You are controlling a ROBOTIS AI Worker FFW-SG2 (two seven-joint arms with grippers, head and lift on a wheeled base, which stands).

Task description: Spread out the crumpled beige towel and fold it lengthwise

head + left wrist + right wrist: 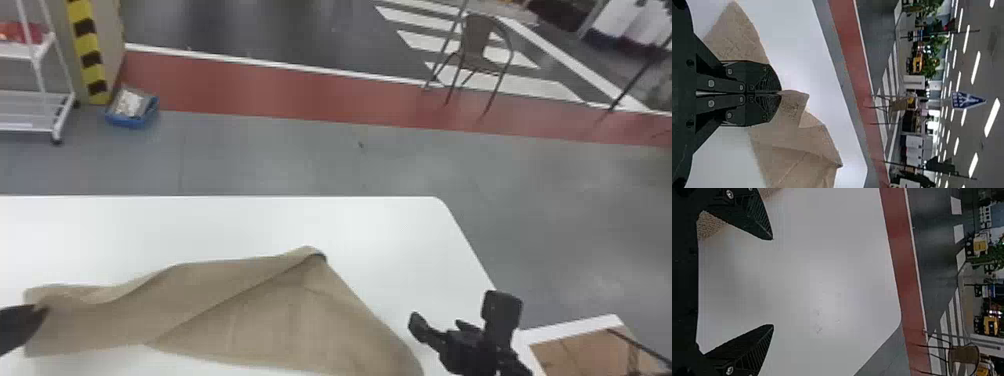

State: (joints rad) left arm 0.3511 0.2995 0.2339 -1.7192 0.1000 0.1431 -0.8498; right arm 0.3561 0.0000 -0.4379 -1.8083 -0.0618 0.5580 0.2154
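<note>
Head view: towel (280, 310) lay half-spread, right end free

It ran left to right on the table (380, 225), roughly parallel to the far edge, its left end clamped in the left gripper (781, 93). The right gripper (460, 310), fingers apart, hung by the table's right edge. The loose end lay rightward, so that arm seemed nearer for the next grasp.

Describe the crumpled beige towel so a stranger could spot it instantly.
Find the white tabletop with a rounded corner, in front of the robot. The crumpled beige cloth towel lies across it, one end pinched in the robot's black left gripper. Its creased, matte folds set it apart from the smooth tabletop and the dark gripper.
</note>
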